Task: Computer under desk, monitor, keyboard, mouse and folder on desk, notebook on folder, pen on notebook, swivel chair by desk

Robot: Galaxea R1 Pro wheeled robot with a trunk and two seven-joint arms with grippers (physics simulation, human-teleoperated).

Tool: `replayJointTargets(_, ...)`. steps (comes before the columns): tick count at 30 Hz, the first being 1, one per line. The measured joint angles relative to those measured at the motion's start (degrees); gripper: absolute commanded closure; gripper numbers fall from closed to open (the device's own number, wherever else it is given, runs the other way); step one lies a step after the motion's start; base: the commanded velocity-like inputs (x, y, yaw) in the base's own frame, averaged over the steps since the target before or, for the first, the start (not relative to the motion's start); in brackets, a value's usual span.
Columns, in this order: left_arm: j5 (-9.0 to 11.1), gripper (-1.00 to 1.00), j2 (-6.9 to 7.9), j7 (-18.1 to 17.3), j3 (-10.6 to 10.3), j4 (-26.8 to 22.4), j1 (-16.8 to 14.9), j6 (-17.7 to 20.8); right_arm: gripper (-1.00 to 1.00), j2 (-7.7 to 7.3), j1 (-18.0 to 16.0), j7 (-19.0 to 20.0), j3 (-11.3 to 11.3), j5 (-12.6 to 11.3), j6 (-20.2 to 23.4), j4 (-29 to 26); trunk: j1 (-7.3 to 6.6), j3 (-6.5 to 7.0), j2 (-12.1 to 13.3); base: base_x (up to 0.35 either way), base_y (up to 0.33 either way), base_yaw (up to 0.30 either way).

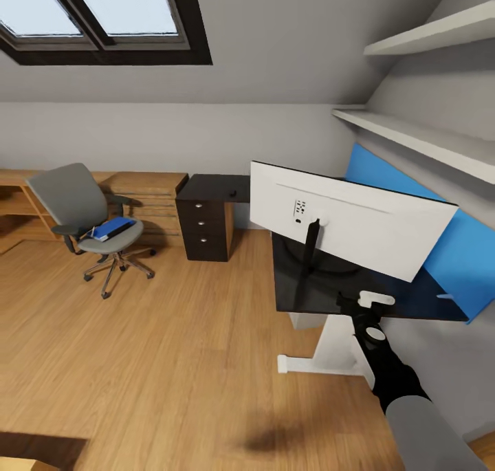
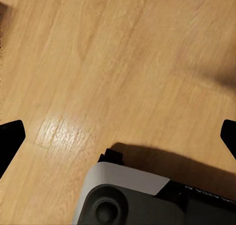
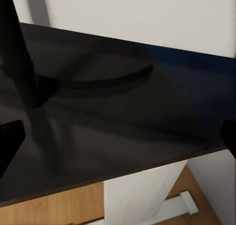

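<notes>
Attic bedroom, wood floor [image 1: 158,361], sloped ceiling with skylight.

Bench [image 1: 357,292]: glossy black L-shaped top, one run along the right wall, the other ending at the black three-drawer unit [image 1: 204,232] further back. White leg [image 1: 330,351] under the near end.

Monitor [image 1: 347,216]: on the bench, upright, white back toward the camera, long axis running slantwise across the near run. Its slim black stand [image 3: 19,52] and round foot rest on the top in the right wrist view.

Chair [image 1: 89,216]: on the floor well left of the drawer unit, in front of a low wooden cabinet, well apart from the robot. Seat acts as the carrier: the blue folder [image 1: 113,227] lies flat on it, with something smaller and dark-edged at its near edge, too small to name.

Right end effector [image 1: 368,304]: at the bench's near edge, just below the monitor, fingers set apart, nothing between them. Left end effector [image 2: 118,136]: fingers spread wide at the frame edges, empty, aimed at bare floor above the robot's own base.

Judgement: the folder is the likely next pick. It lies far to the left of both arms and beyond reach, so the base must drive toward the chair first; the left arm is on the nearer side.

Keyboard, mouse, pen, computer: not made out.
</notes>
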Motion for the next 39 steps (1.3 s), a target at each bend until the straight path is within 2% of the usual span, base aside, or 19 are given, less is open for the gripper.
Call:
replayJointTargets(18, 0.0, -1.00, -0.30, 0.0, 0.0, 0.0, 0.0, 0.0, -1.00, -0.34, 0.0, -0.1, -0.4, 0.0, 0.0, 0.3, -3.96, 3.25, 7.2, 0.000, 0.000, 0.000)
replayJointTargets(26, 0.0, -1.00, -0.31, 0.0, 0.0, 0.0, 0.0, 0.0, -1.00, -0.59, 0.0, 0.0, -2.7, -0.2, -0.1, -2.0, -3.97, 3.26, 7.3, 0.000, 0.000, 0.000)
replayJointTargets(39, 0.0, -1.00, -0.23, 0.0, 0.0, 0.0, 0.0, -0.2, -1.00, -0.41, 1.1, 0.0, -3.1, -0.1, -0.5, -2.4, -3.97, 3.61, 7.3, 0.000, 0.000, 0.000)
